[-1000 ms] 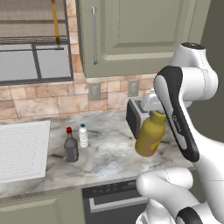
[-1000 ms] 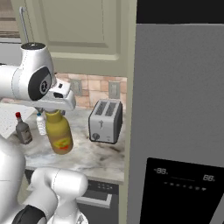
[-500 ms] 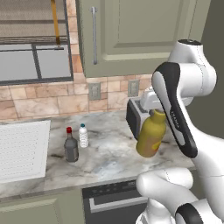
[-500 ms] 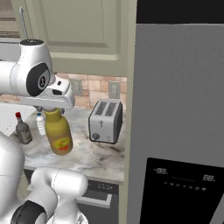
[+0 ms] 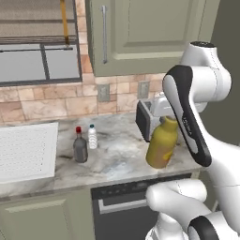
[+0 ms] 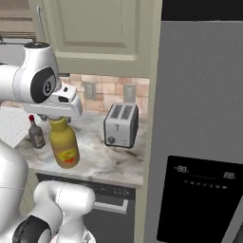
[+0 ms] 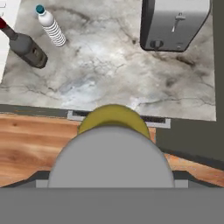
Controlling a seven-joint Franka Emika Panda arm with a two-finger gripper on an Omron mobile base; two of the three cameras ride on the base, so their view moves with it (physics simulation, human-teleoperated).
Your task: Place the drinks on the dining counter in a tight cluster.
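My gripper (image 5: 167, 118) (image 6: 58, 116) is shut on the top of the tall yellow bottle (image 5: 161, 146) (image 6: 64, 145) (image 7: 113, 119), which hangs tilted in the air over the front edge of the kitchen worktop (image 5: 117, 157). On that worktop to the left stand the dark grey bottle with a red cap (image 5: 80, 148) (image 6: 36, 135) (image 7: 27, 49) and, close beside it, the small clear bottle with a blue cap (image 5: 93, 137) (image 7: 51, 27). The dining counter is out of view.
A silver toaster (image 5: 146, 121) (image 6: 122, 126) (image 7: 175, 24) stands just behind the held bottle. A white sink panel (image 5: 26, 150) lies at the left, wall cabinets (image 5: 140, 33) hang above, and a tall grey fridge (image 6: 204, 142) closes the right side.
The whole picture has shifted slightly, so the camera has moved a little. The arm's upper part has kept its pose, with the yellow bottle still hanging from the gripper.
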